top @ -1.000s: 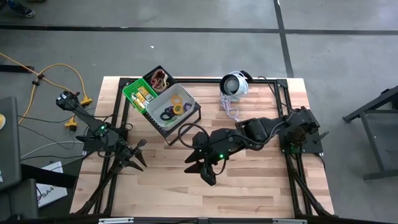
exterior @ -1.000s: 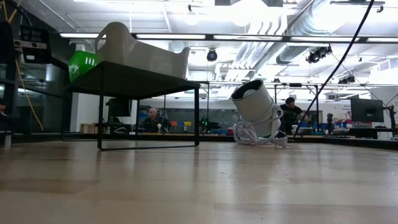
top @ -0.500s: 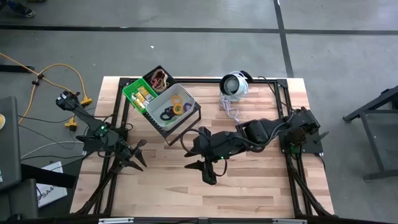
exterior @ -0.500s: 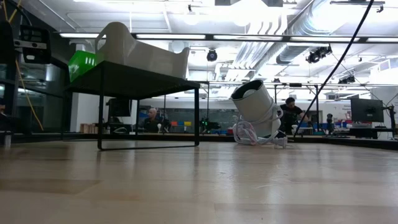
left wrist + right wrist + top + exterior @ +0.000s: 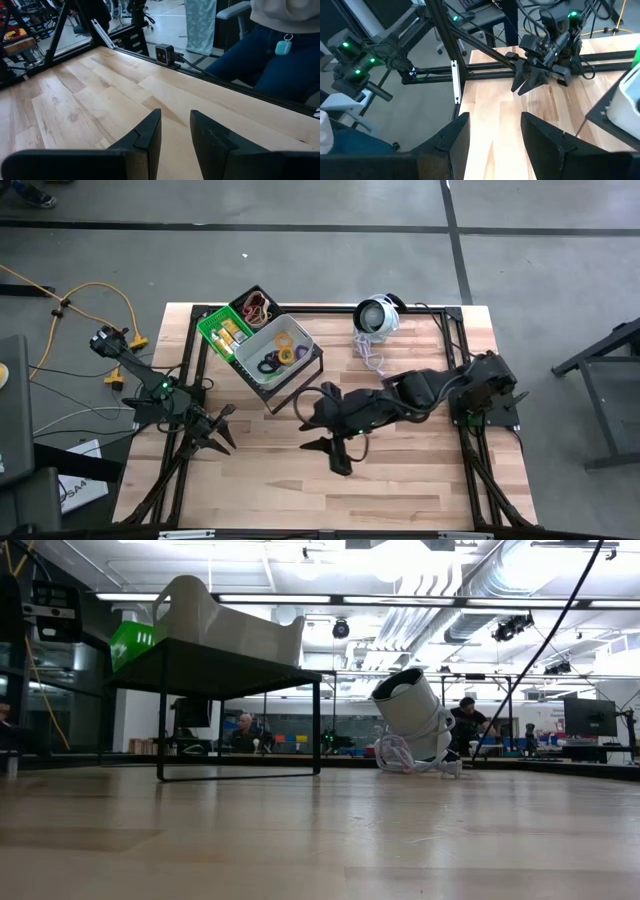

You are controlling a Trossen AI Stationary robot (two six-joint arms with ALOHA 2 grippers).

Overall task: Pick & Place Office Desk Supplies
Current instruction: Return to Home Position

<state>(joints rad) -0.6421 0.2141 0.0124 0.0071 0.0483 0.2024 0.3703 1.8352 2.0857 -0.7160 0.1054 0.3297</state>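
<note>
- The small light grey plastic bin (image 5: 253, 342) sits on the big black mesh rack (image 5: 297, 380), at 11 o'clock from the middle of the wooden table (image 5: 420, 480).
- Little purple, orange and black stretchy loops (image 5: 280, 355) lie inside it.
- The small green plastic bin (image 5: 210, 328) and the small black plastic bin (image 5: 241, 302) sit right beside it, at its 10 and 12 o'clock.
- The left gripper (image 5: 228, 428) waits at 9 o'clock, fingers a little apart, holding nothing.
- The right gripper (image 5: 325, 458) hangs near the middle, toward 6 o'clock, fingers partly apart, holding nothing.
</note>
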